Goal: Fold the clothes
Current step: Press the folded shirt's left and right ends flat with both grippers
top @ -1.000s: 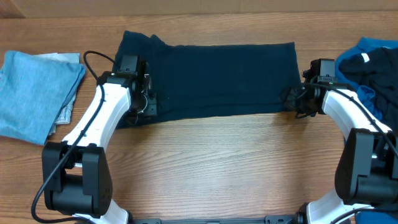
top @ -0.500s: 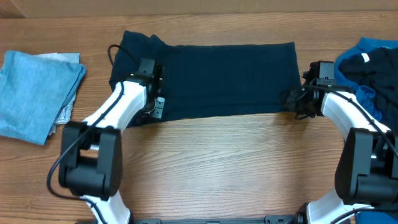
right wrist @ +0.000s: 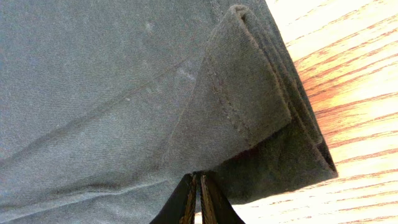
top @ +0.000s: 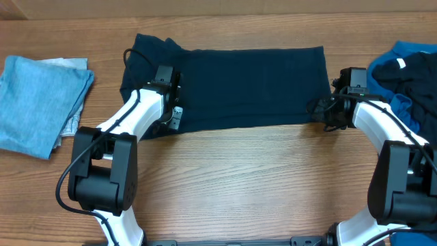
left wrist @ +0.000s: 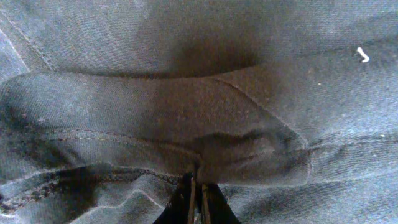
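Note:
A very dark navy garment (top: 246,85) lies spread as a wide band across the far middle of the table. My left gripper (top: 169,117) is at its front left edge, and the left wrist view shows the fingers (left wrist: 186,202) pressed together on a rumpled fold of the dark fabric (left wrist: 186,93). My right gripper (top: 321,109) is at the front right corner. There its fingers (right wrist: 189,199) are shut on the edge of the dark cloth (right wrist: 124,81), beside a folded-over hem flap (right wrist: 249,99).
A folded light blue garment (top: 37,102) lies at the far left on the wooden table (top: 239,184). A heap of royal blue and dark clothes (top: 410,75) sits at the far right, close behind my right arm.
My left arm has swung to the right along the garment's front left edge, and its gripper sits further in over the cloth. The right arm has not moved.

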### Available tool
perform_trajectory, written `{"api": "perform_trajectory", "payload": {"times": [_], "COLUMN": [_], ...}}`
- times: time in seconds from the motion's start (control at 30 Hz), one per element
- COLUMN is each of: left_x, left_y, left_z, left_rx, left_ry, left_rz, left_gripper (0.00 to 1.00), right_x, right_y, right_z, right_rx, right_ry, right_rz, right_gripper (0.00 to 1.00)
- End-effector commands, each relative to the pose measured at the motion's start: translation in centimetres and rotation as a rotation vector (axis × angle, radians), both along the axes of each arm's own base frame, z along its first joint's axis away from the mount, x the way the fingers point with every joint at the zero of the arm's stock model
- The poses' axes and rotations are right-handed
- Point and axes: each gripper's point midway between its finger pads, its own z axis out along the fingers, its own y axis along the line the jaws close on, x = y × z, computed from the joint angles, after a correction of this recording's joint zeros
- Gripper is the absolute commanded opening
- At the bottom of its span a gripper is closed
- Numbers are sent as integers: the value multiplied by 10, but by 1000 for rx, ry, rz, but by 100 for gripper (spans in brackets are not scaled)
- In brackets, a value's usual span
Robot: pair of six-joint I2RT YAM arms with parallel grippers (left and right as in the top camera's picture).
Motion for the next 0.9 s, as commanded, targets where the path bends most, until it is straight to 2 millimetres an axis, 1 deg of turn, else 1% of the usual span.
{"api": "perform_trajectory", "payload": {"times": [0.0, 0.1, 0.13, 0.2, 0.27, 0.37, 0.4, 0.43, 0.47, 0.5, 0.53, 0.57, 0.6, 0.63, 0.67, 0.7, 0.73, 0.77, 0.83, 0.87], "left_x": [22, 50, 56, 69, 78, 90, 95, 97, 99, 101, 102, 103, 105, 106, 105, 103, 96, 92, 73, 64], "left_y": [-6, -12, -13, -12, -8, -10, -9, -10, -10, -10, -11, -11, -11, -11, -11, -12, -13, -14, -19, -20], "left_z": [18, 45, 51, 58, 62, 68, 70, 71, 71, 71, 71, 72, 73, 74, 75, 76, 78, 78, 67, 62], "left_rx": [-2, -21, -27, -17, 8, -4, -9, -13, -14, -16, -16, -17, -20, -21, -23, -28, -51, -64, -101, -107], "left_ry": [-64, -150, -174, -228, -268, -324, -344, -357, -365, -370, -374, -379, -387, -391, -391, -387, -370, -356, -265, -227], "left_rz": [0, 3, 3, 6, 15, 17, 21, 21, 22, 22, 22, 22, 23, 23, 29, 35, 71, 86, 94, 91], "left_gripper": [4, 4, 4, 4, 4, 4, 11, 20, 36, 44, 47, 61, 63, 63, 59, 55, 43, 38, 13, 7], "right_x": [-1, -1, -1, 0, 0, 2, 2, 2, 3, 5, 8, 13, 21, 28, 33, 35, 36, 35, 29, 25], "right_y": [0, 0, 0, 0, 1, 1, 1, 1, 1, 1, 1, 0, 3, 7, 7, 7, 6, 6, 5, 1], "right_z": [-2, -2, -2, -2, -2, -1, -1, -1, 0, 1, 3, 7, 15, 24, 31, 36, 43, 46, 47, 45], "right_rx": [-4, -4, -4, -3, 2, 6, 6, 6, 5, 4, 3, 1, 9, 20, 21, 14, 10, 12, 10, 1], "right_ry": [2, 2, 2, -1, -3, -11, -13, -14, -17, -23, -36, -49, -77, -106, -115, -118, -109, -99, -63, -40], "right_rz": [-1, -1, -1, -1, 1, 3, 3, 3, 3, 3, 4, 7, 38, 78, 79, 95, 94, 93, 82, 52], "right_gripper": [8, 8, 13, 14, 14, 16, 22, 26, 32, 35, 45, 53, 60, 64, 66, 66, 66, 66, 66, 66]}}
